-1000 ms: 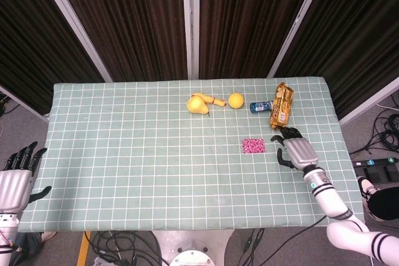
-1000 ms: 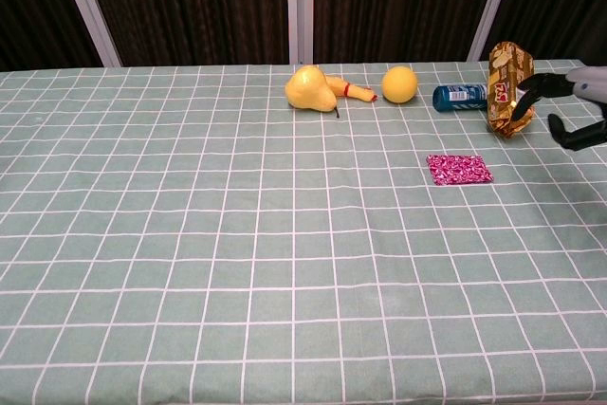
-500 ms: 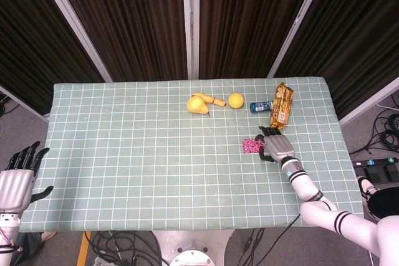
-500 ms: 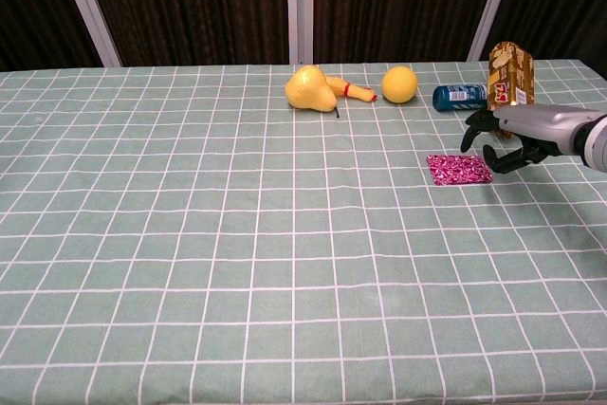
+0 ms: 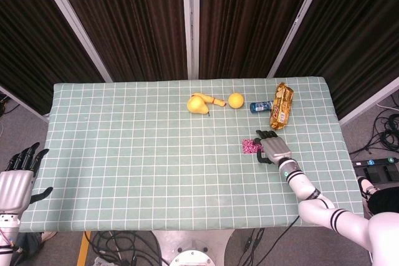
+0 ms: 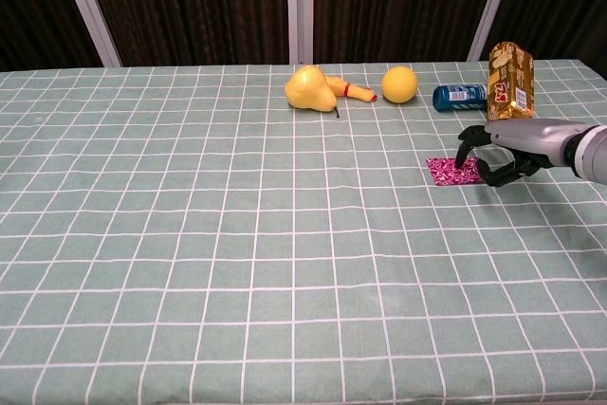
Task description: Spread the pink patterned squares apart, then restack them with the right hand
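The pink patterned squares (image 5: 250,146) (image 6: 449,172) lie as one small stack on the green checked cloth, right of centre. My right hand (image 5: 273,147) (image 6: 505,151) hovers over the stack's right edge, palm down, fingers curled downward and apart, and covers part of it. Whether the fingertips touch the squares I cannot tell. My left hand (image 5: 15,179) hangs off the table's left front corner, fingers spread, holding nothing; the chest view does not show it.
At the back stand a yellow pear (image 5: 197,104) (image 6: 310,89), an orange ball (image 5: 235,100) (image 6: 399,83), a blue can (image 5: 259,106) (image 6: 459,96) on its side and a gold snack bag (image 5: 282,104) (image 6: 509,79), just behind my right hand.
My right hand has moved left from the table's right side onto the right edge of the pink stack. The stack has not moved. My left hand stays put.
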`<state>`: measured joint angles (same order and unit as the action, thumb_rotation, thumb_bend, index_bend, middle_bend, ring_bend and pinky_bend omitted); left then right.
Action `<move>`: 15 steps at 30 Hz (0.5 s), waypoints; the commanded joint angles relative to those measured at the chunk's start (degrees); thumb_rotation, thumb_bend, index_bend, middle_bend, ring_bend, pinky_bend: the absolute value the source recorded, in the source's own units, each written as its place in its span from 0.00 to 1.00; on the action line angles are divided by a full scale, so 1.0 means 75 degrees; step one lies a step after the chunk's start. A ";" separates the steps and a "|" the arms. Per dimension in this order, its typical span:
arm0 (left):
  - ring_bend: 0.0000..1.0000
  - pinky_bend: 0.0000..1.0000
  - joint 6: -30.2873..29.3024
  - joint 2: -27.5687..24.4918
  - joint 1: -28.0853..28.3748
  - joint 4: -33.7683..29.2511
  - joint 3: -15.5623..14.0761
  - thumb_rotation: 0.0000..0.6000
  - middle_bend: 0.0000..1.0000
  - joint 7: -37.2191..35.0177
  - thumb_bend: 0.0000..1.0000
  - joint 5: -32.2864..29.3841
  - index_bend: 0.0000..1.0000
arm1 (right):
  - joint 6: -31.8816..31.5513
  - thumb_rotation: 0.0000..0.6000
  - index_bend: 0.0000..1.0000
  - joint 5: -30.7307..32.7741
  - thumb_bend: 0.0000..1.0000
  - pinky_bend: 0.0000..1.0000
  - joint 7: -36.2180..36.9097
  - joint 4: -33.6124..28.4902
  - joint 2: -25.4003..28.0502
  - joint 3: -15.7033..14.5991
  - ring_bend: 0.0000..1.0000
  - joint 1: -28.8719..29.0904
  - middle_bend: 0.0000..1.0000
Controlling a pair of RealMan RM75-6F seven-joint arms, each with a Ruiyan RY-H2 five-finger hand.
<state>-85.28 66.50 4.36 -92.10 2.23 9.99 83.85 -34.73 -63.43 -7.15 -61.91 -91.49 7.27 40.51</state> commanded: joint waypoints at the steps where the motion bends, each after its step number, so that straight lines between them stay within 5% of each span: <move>1: 0.12 0.17 0.0011 0.0004 0.0013 -0.0003 0.0006 1.00 0.15 0.0007 0.00 0.0004 0.19 | -0.0091 0.59 0.27 -0.0166 0.67 0.00 0.0058 -0.0260 0.0213 -0.0159 0.00 -0.0118 0.02; 10: 0.12 0.17 0.0020 0.0013 0.0008 0.0003 0.0003 1.00 0.16 -0.0007 0.00 -0.0011 0.19 | -0.0546 0.55 0.27 -0.0627 0.66 0.00 -0.0292 -0.1649 0.1151 -0.0816 0.00 -0.0563 0.02; 15: 0.12 0.17 0.0027 0.0042 0.0021 0.0038 0.0011 1.00 0.16 -0.0039 0.00 0.0000 0.19 | -0.0931 0.53 0.27 -0.0629 0.66 0.00 -0.0391 -0.2095 0.1488 -0.0799 0.00 -0.0700 0.02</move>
<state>-85.07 66.84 4.53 -91.81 2.31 9.68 83.86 -40.78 -67.98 -9.62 -76.87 -80.99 1.39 35.80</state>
